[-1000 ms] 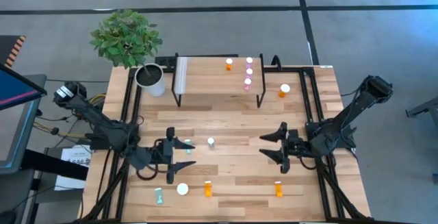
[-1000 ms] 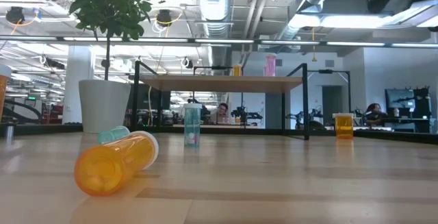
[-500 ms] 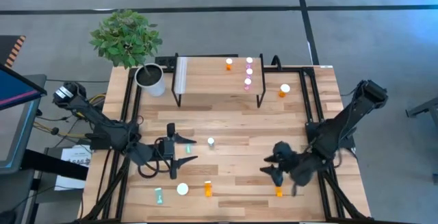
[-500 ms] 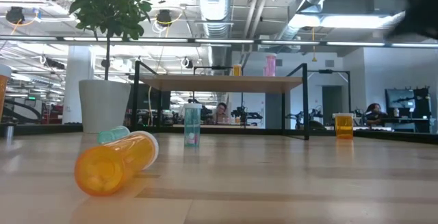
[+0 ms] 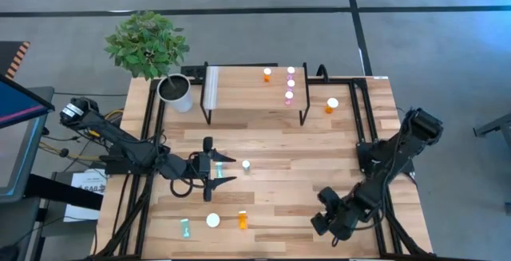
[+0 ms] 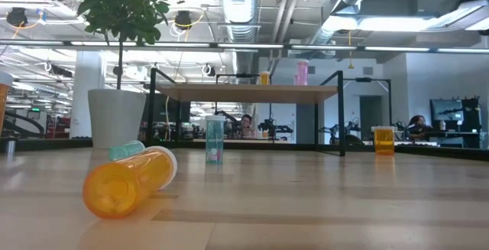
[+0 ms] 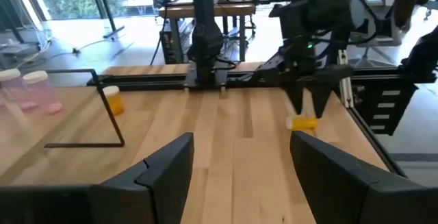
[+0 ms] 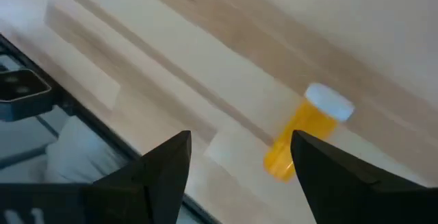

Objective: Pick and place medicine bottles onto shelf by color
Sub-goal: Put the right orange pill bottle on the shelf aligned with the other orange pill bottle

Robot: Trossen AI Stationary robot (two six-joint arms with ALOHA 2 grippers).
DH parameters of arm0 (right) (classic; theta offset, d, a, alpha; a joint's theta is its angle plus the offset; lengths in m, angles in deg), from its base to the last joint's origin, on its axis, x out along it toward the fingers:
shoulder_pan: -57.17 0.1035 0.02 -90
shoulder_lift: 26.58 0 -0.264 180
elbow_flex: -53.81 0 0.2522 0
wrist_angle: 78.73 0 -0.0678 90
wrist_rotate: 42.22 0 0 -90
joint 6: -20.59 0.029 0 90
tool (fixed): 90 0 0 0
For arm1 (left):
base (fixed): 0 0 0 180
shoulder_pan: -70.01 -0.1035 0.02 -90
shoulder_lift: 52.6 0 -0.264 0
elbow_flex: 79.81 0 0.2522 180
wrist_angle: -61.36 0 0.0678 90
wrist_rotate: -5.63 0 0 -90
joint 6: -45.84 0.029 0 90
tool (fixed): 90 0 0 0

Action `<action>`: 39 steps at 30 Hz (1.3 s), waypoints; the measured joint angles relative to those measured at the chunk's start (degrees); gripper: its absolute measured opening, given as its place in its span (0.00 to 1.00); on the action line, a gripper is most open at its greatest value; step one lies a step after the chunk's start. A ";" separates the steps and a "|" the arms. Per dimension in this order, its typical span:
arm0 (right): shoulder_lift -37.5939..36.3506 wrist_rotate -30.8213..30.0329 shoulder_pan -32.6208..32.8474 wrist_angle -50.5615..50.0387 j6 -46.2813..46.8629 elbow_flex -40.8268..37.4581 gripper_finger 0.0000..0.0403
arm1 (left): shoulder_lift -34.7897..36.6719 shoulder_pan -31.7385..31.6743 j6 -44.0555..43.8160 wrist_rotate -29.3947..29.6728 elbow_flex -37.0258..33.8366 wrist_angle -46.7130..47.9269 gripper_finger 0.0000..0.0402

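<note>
Currently my right gripper [image 5: 329,223] hangs low over the near right part of the table [image 5: 271,137], fingers [image 8: 161,162] spread wide and holding nothing. An orange medicine bottle [image 8: 306,132] lies on its side on the wood just ahead of those fingers, white cap pointing away from me, clear of both tips. My left gripper [image 5: 217,169] sits mid-table, also spread and empty; a small teal bottle [image 5: 246,166] stands upright just off its fingertips. Behind that hand, toward the table's near edge: a teal bottle [image 5: 185,228] lying flat, a wide orange bottle [image 5: 213,220] standing upright, a small orange bottle [image 5: 243,219] on its side. Well ahead of both hands stands the shelf [image 5: 239,93]: one orange bottle [image 5: 267,74] and three pink bottles [image 5: 290,83] in a row on its right end. Another wide orange bottle [image 5: 332,104] stands on the table just right of the shelf. Potted plant [image 5: 160,57] at the far left corner.
</note>
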 joint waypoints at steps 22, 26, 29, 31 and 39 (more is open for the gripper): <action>15.04 2.26 3.39 -10.87 11.24 8.47 0.65 | 0.00 0.11 1.05 -2.07 0.00 0.33 0.57; 16.23 2.50 3.42 -10.96 9.82 8.53 0.59 | 0.00 0.11 0.41 -2.20 0.00 0.53 0.57; 16.26 2.80 3.59 -11.43 9.33 8.47 0.52 | 0.00 0.11 -0.32 -2.48 0.00 0.56 0.57; 16.28 2.82 3.59 -11.66 8.78 8.43 0.48 | 0.00 0.11 -0.64 -2.50 0.00 0.61 0.57; 13.94 0.22 3.07 -11.40 6.14 8.02 0.33 | 0.00 0.11 -1.71 -2.47 0.00 1.80 0.57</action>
